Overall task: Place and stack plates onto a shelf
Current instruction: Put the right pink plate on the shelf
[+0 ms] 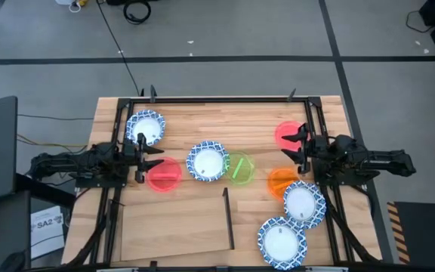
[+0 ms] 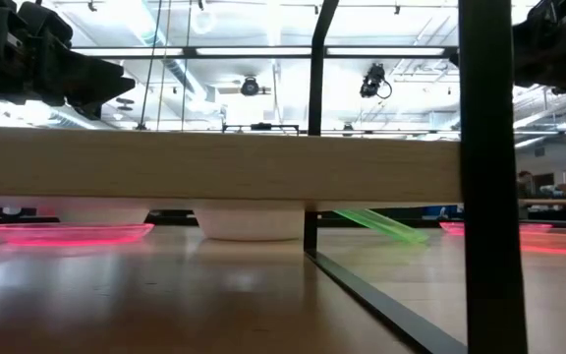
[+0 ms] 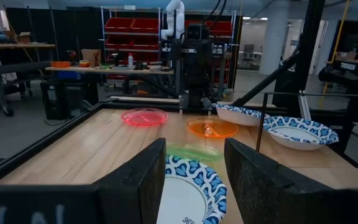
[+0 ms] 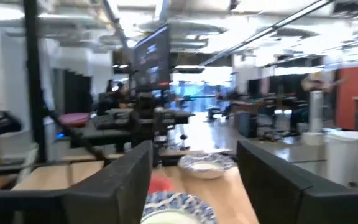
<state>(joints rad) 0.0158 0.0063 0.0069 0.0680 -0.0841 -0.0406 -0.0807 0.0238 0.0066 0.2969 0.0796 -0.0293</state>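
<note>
Four blue-and-white plates lie flat on the table: one far left (image 1: 146,127), one mid-table (image 1: 207,161) and two near right (image 1: 304,202) (image 1: 282,242). A red plate (image 1: 163,174) lies beside my left gripper (image 1: 146,155), another red one (image 1: 288,134) beside my right gripper (image 1: 293,145). An orange plate (image 1: 282,181) lies flat. The green plate (image 2: 381,224) is tilted against the middle plate. The shelf (image 1: 172,227) is a pale panel at the near side. Both grippers hover open and empty; in the wrist views, left (image 3: 194,180) and right (image 4: 194,180) show a clear gap.
A black frame (image 1: 225,98) runs round the tabletop's edges. A thin black bar (image 1: 227,219) borders the shelf panel on its right. Bare wood shows along the far side of the table (image 1: 217,121).
</note>
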